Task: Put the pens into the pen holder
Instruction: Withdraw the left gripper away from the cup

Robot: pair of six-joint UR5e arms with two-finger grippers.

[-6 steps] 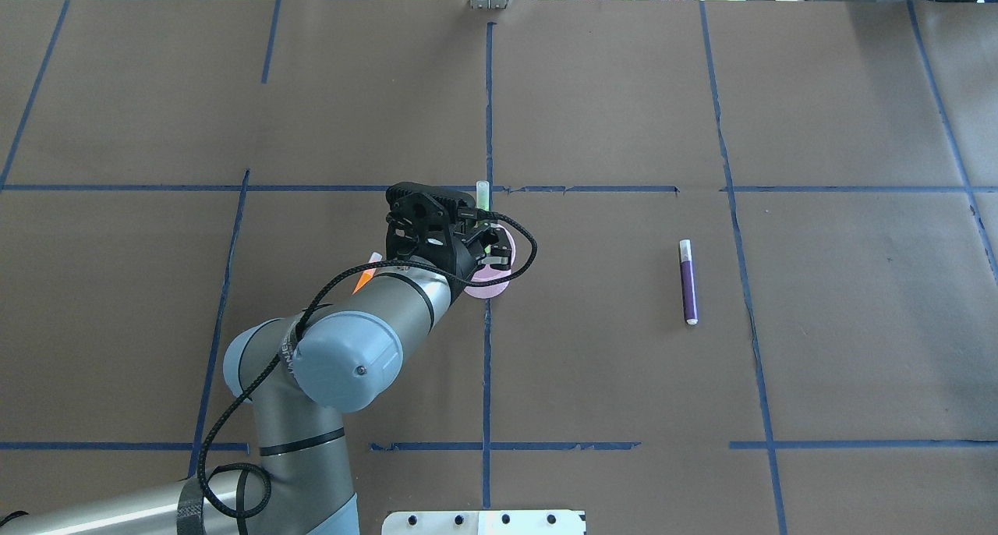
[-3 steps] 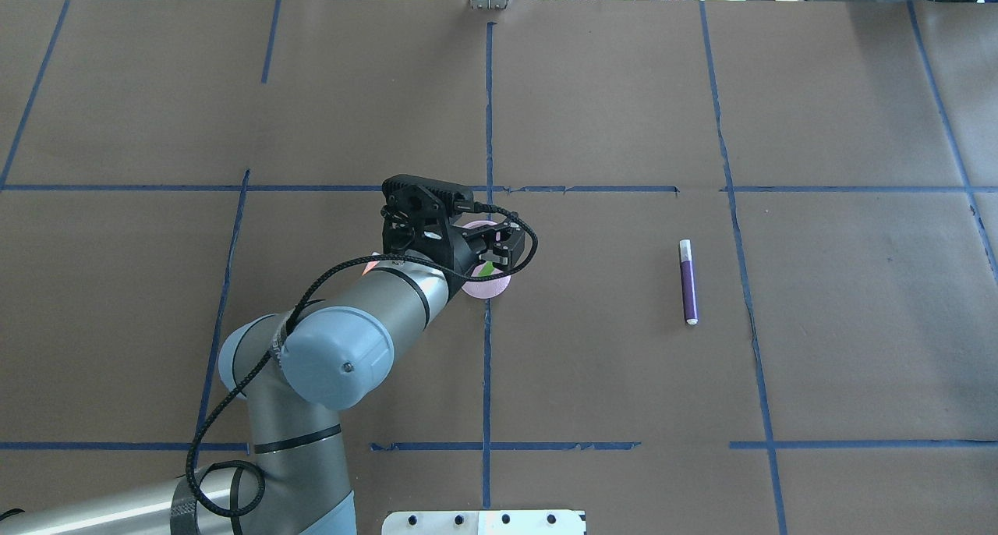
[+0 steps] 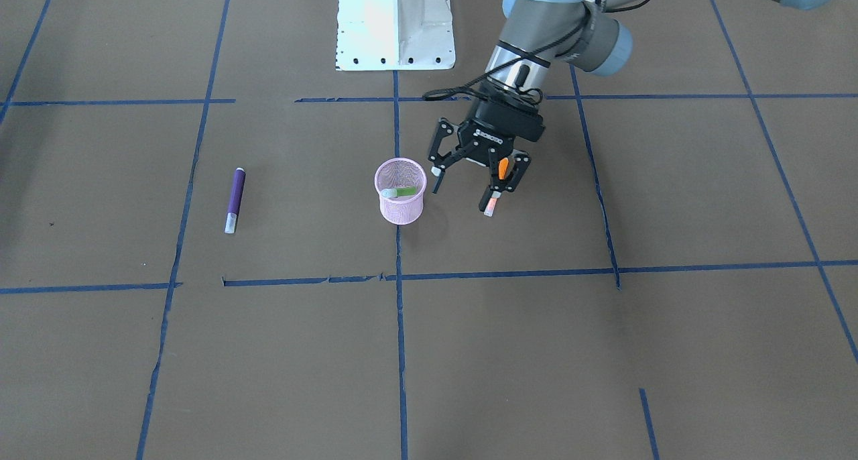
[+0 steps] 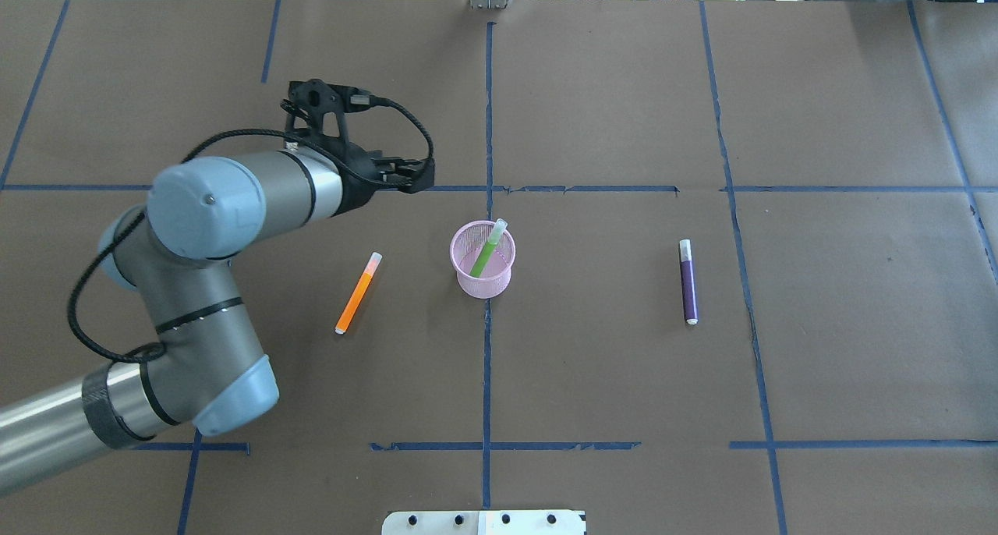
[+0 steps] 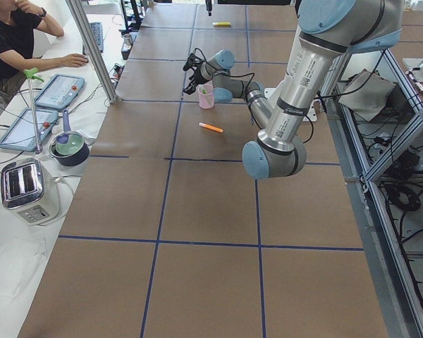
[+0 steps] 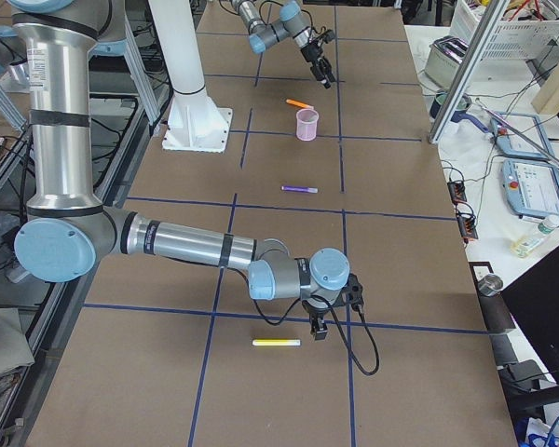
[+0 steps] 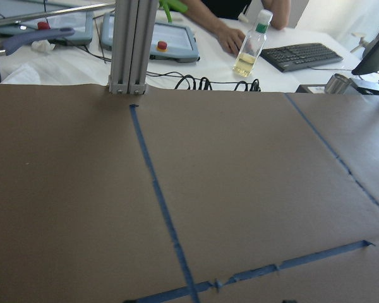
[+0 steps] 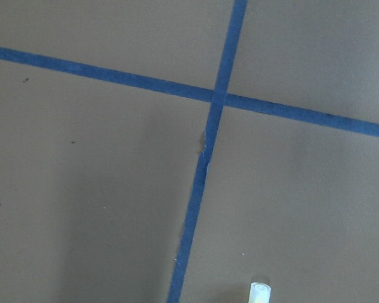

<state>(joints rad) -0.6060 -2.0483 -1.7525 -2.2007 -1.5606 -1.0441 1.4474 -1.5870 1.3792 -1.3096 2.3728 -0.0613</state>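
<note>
The pink mesh pen holder [image 4: 483, 274] stands at the table's middle, with the green pen [image 4: 486, 253] leaning inside it. The orange pen [image 4: 357, 293] lies on the table to its left and the purple pen [image 4: 688, 281] to its right. My left gripper [image 4: 407, 179] is open and empty, raised above the table, left of and beyond the holder. In the front-facing view it [image 3: 462, 192] hangs beside the holder [image 3: 400, 202], partly covering the orange pen [image 3: 502, 167]. My right gripper [image 6: 319, 331] shows clearly only in the exterior right view, low over the table; I cannot tell its state.
A yellow pen [image 6: 276, 343] lies near my right gripper at the table's right end; its pale cap [image 8: 259, 293] shows in the right wrist view. The white robot base plate [image 3: 394, 24] sits at the table's near edge. Operators' desks with tablets border the far side.
My left gripper was over the holder with the green pen in it. It has let go; the pen now leans in the holder. The arm has swung back and left, uncovering the orange pen.
</note>
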